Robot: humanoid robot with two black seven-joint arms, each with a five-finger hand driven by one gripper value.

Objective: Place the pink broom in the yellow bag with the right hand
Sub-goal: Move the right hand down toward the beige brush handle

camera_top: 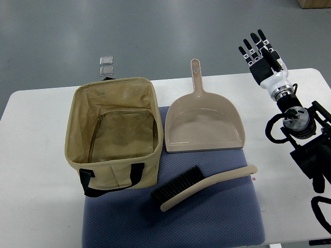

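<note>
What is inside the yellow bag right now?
Nothing loose shows inside the yellow bag: only its fabric lining and a flat inner pocket. The near wall hides the front strip of the floor. The broom lies outside on the blue mat.

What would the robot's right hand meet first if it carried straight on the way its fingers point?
Probably nothing: the right hand points up and slightly left, past the table edge toward bare grey floor. Depth is unclear.

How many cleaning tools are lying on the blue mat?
2: the brush lies near the mat's front edge, and the dustpan sits behind it, right of the bag. None appear hidden.
</note>
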